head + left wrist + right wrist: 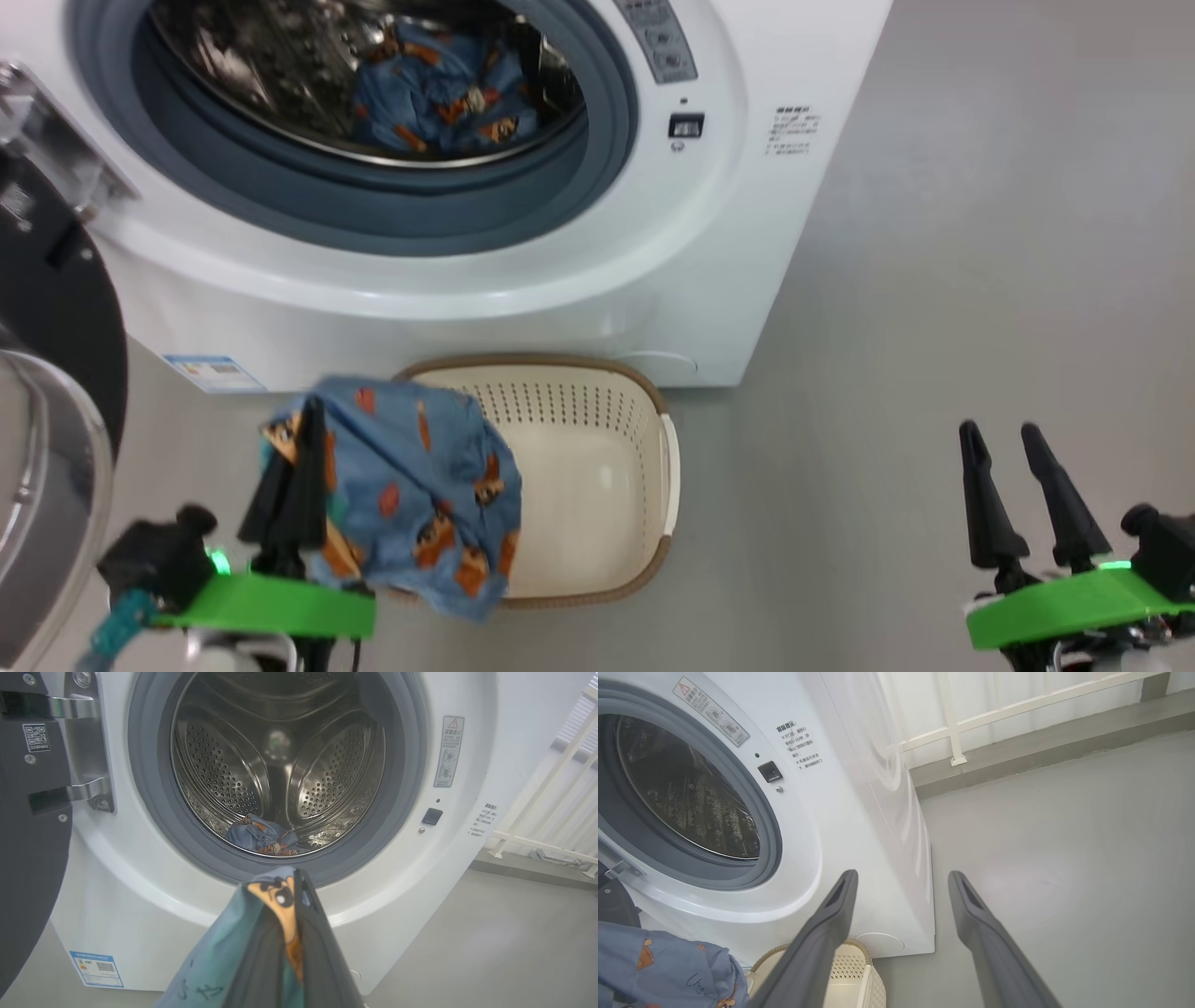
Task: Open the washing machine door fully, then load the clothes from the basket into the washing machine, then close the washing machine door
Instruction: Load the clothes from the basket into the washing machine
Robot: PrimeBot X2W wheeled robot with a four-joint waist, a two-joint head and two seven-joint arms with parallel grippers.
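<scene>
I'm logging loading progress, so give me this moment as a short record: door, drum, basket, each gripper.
door: washing machine door stands open at the left
drum: clothes in drum lie inside the washing machine
basket: basket sits on the floor before the machine, partly hidden by the held clothes
left gripper: left gripper is shut on the held clothes, above the basket's left side
right gripper: right gripper is open and holds nothing

QR lbl (36,737) on door (28,858), no. maybe 2240462
</scene>
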